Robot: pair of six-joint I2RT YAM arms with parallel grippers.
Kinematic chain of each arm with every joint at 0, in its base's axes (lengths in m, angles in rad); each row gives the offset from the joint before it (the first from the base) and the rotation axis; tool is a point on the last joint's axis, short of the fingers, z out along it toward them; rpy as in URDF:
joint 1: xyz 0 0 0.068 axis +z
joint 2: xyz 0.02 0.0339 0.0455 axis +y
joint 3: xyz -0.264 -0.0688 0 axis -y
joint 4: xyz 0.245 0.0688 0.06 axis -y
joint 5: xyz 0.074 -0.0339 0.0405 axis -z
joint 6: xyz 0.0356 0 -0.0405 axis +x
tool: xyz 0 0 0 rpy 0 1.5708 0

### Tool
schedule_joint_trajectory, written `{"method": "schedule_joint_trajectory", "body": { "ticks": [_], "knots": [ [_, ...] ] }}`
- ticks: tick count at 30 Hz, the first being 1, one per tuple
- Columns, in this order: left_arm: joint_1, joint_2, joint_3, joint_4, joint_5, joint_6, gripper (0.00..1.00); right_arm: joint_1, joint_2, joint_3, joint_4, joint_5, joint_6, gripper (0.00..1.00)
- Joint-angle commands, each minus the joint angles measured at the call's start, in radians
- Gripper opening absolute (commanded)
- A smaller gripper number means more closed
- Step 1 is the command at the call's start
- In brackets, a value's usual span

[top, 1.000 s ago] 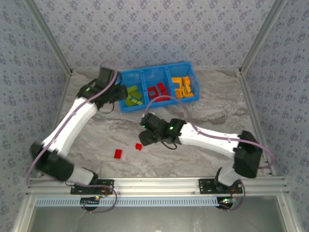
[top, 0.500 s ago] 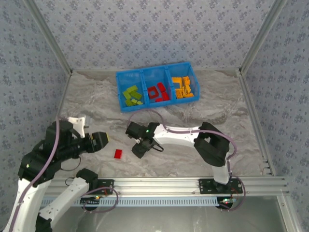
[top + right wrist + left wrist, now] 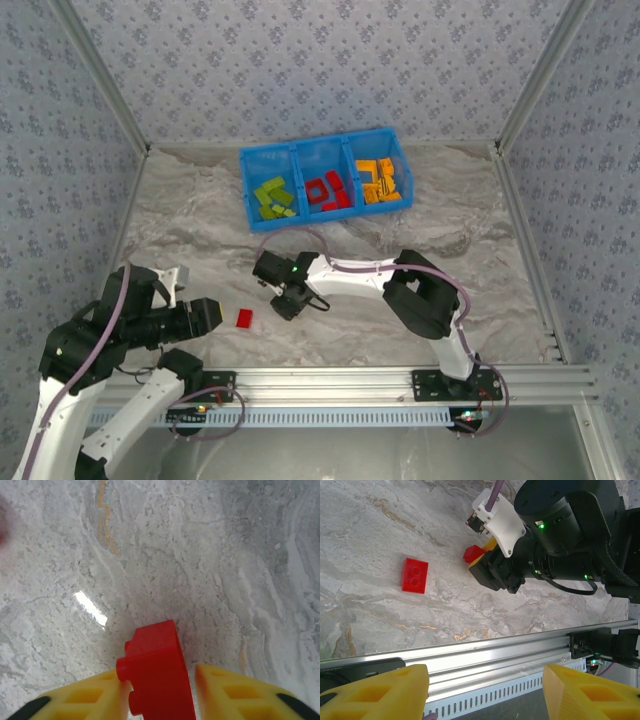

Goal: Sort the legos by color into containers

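1. Marbled grey stone-look desk (image 3: pixel 480 260) sits inside a booth of flowered blue-grey wallpaper walls (image 3: pixel 320 70). Two red pieces lie loose on it, so the sort looks nearly finished.
2. Nearest, beside the ribbed aluminium rail (image 3: pixel 330 380), the left arm (image 3: pixel 150 325) is folded high over the near-left corner. The left arm's jaws are apart, with nothing between the yellow fingers (image 3: pixel 380 690). Its wrist view takes in both loose pieces. I judge this a waiting pose, kept out of the other arm's way.
3. Just beyond lies the flat red two-stud brick (image 3: pixel 244 318), studs up, apart from both arms. It is likely a later pick.
4. Right of it, the right arm (image 3: pixel 350 278) reaches low across the desk. The right arm's jaws bracket the small red brick (image 3: pixel 155 670), which rests on the desk. One yellow finger (image 3: pixel 80 700) touches its studs and the other sits hard beside its flat side. Whether it is truly clamped I cannot tell.
5. Farthest, the bright blue three-compartment plastic bin (image 3: pixel 320 160) holds lime green bricks (image 3: pixel 273 197) on the left, red bricks (image 3: pixel 328 190) in the middle and orange-yellow bricks (image 3: pixel 380 182) on the right. Both loose pieces belong in the middle compartment, well apart from where they lie now.
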Motion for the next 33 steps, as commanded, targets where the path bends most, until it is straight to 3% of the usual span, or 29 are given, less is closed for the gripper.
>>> {"method": "schedule_joint_trajectory", "body": {
  "ticks": [1,7,10,14,18,21,26,33],
  "knots": [
    [0.005,-0.007,0.003,0.003,0.014,-0.003,0.62,-0.005,-0.004,0.014,-0.001,-0.003,0.019,0.33],
    [0.004,-0.002,0.043,0.097,0.001,0.008,0.62,-0.061,-0.188,-0.037,-0.010,0.061,0.077,0.26],
    [0.004,0.037,0.074,0.171,0.009,0.022,0.63,-0.146,-0.301,-0.053,-0.024,0.076,0.104,0.26],
    [0.004,0.105,0.070,0.290,0.044,0.015,0.63,-0.292,-0.326,-0.021,-0.027,0.057,0.108,0.26],
    [0.001,0.187,0.059,0.416,0.082,-0.009,0.63,-0.439,-0.227,0.109,-0.033,-0.044,0.113,0.26],
    [-0.008,0.230,0.065,0.483,0.073,-0.017,0.63,-0.494,-0.099,0.265,-0.084,-0.088,0.106,0.26],
    [-0.034,0.277,0.064,0.539,0.044,-0.018,0.63,-0.538,0.105,0.481,-0.156,-0.121,0.107,0.26],
    [-0.086,0.280,0.044,0.549,0.016,-0.028,0.63,-0.566,0.267,0.653,-0.208,-0.176,0.112,0.29]
  ]
}}
